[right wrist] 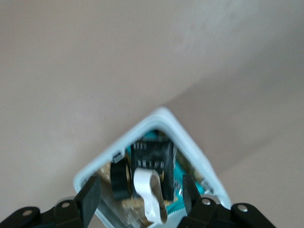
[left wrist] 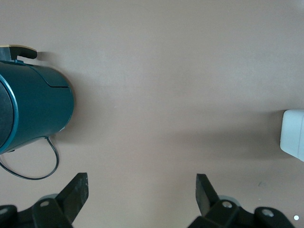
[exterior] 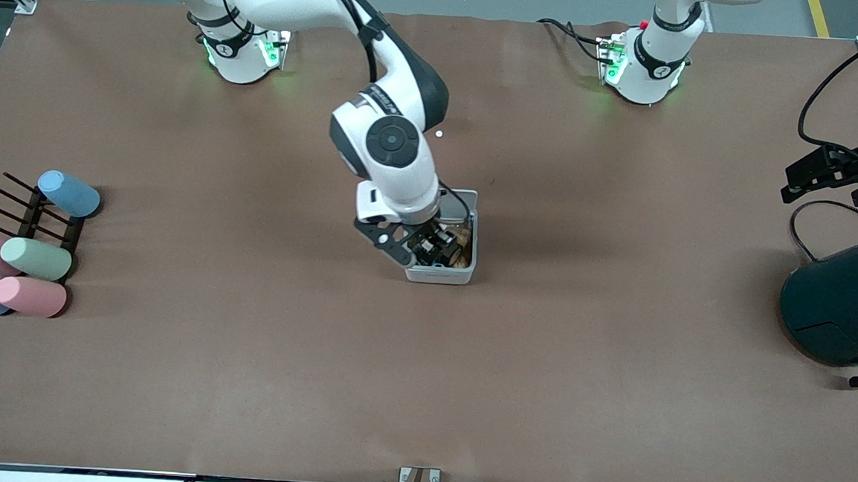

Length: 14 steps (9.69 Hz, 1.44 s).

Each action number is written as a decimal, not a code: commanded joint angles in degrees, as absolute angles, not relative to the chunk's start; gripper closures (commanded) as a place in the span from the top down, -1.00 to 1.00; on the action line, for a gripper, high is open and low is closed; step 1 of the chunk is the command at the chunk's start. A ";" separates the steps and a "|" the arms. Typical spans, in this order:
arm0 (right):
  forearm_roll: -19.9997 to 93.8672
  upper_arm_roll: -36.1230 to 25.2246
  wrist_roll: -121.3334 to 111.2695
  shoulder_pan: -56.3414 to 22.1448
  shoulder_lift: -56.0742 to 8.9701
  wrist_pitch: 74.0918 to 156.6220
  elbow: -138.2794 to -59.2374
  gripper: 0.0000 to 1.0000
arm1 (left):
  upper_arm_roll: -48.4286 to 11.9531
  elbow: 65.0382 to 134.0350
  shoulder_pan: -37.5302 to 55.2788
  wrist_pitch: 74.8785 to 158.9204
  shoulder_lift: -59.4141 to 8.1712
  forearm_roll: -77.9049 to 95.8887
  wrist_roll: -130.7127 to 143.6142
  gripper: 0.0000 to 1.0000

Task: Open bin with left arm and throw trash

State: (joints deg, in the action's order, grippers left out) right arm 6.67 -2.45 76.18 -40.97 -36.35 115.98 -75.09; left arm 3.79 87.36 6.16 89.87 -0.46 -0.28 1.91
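The small box sits mid-bench, open, its short pale wall facing the front camera and its long axis running from that wall toward the robots' bases. Inside lie the trash pieces — a black wrapper (right wrist: 152,159) with pale print, a white paper strip (right wrist: 149,197) curled upright, and a dark tape ring (right wrist: 119,179) standing on edge beside it.

The right gripper (exterior: 436,250) hangs directly over the box's mouth, jaws spread wide and holding nothing; its fingers (right wrist: 90,199) straddle the contents.

At the left arm's end of the bench, the left gripper (left wrist: 141,192) is over bare bench — jaws wide, empty — near the dark teal bin standing upright. The left arm waits.
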 commanded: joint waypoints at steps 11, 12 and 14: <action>2.74 -2.02 -5.48 1.30 -3.53 74.19 -81.74 0.94 | 4.39 85.69 3.96 88.68 -1.32 0.26 1.67 1.00; 1.68 -2.02 -7.80 2.62 -2.91 74.09 -81.74 0.98 | 4.39 85.69 3.43 88.68 -1.32 0.26 1.67 1.00; -1.65 -1.59 -7.65 1.94 -2.03 74.18 -82.17 0.98 | 4.48 85.69 3.43 88.68 -1.32 0.18 1.67 1.00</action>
